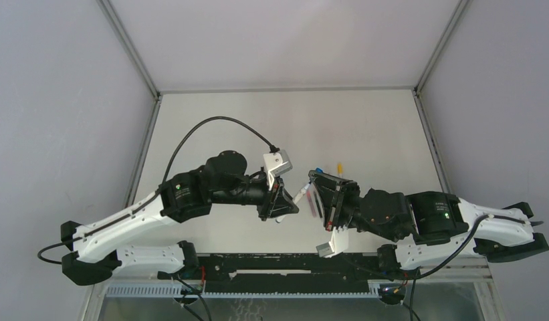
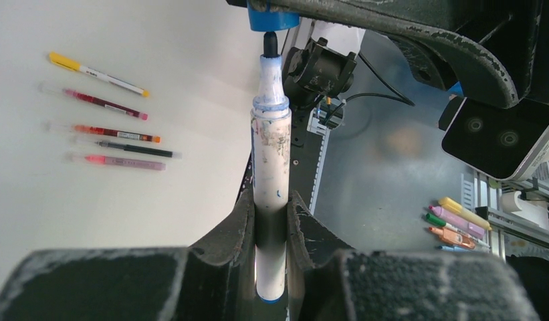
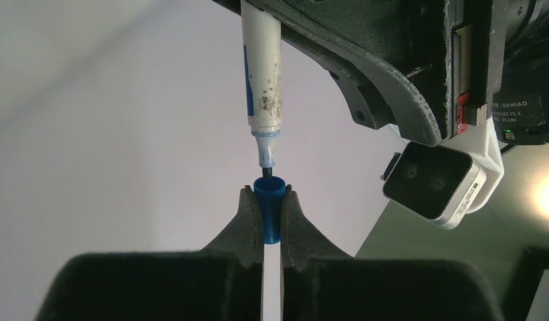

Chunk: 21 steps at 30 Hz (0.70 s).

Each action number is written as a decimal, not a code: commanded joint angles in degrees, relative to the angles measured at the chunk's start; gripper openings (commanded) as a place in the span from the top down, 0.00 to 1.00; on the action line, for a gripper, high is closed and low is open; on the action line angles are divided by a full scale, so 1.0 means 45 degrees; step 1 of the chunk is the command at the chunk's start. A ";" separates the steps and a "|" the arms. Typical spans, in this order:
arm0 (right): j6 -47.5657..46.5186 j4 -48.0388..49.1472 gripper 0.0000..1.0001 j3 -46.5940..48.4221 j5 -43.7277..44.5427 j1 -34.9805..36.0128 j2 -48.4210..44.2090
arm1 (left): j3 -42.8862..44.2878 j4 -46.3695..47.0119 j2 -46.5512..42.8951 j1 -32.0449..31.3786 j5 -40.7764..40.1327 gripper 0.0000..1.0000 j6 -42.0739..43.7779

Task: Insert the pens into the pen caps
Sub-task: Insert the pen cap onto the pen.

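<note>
Top external view: the left arm (image 1: 138, 217) and the right arm (image 1: 485, 224) reach in from the near edge and meet over the middle of the table (image 1: 365, 120).
Table: flat, plain and pale cream.
Room: grey walls (image 1: 57, 100) stand on the left, far and right sides. Thin metal rails (image 1: 141, 167) run along the table's edges.
Loose pens (image 2: 114, 132): five thin ones lie side by side on the table, at the left of the left wrist view. Their ends are yellow, dark pink, red-orange, black and pink. All five lie the same way.
Left gripper (image 2: 271, 200): its two fingers are squeezed tight on the white pen, near the pen's back end.
White pen (image 2: 271, 154): it is held up in the air between the two grippers, over the middle of the table. Its barrel is smudged with blue and grey.
Which way the pen lies: its long side runs slantwise across the table, from near left to far right. Its dark tip (image 3: 267, 175) points to the far right, straight at the blue cap.
Tip and cap: the tip is right at the cap's mouth. The wide barrel is outside the cap.
Blue cap (image 3: 269, 214): short and round. Its open end faces the near left, in line with the pen.
Right gripper (image 3: 267, 197): its fingers are pressed onto the blue cap from both sides.
Markers (image 2: 455, 221): a small coloured bunch lies past the table's edge, at the right of the left wrist view.
</note>
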 commanded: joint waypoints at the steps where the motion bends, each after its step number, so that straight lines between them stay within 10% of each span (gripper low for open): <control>1: -0.1244 -0.0029 1.00 0.0370 0.0274 0.0148 -0.0017 | 0.0311 0.0602 -0.0120 -0.0070 -0.0167 1.00 -0.0248; 21: -0.0968 0.0317 1.00 -0.0216 0.0173 0.0261 0.0000 | 0.0437 0.1213 0.0096 -0.0071 -0.0099 1.00 -0.0537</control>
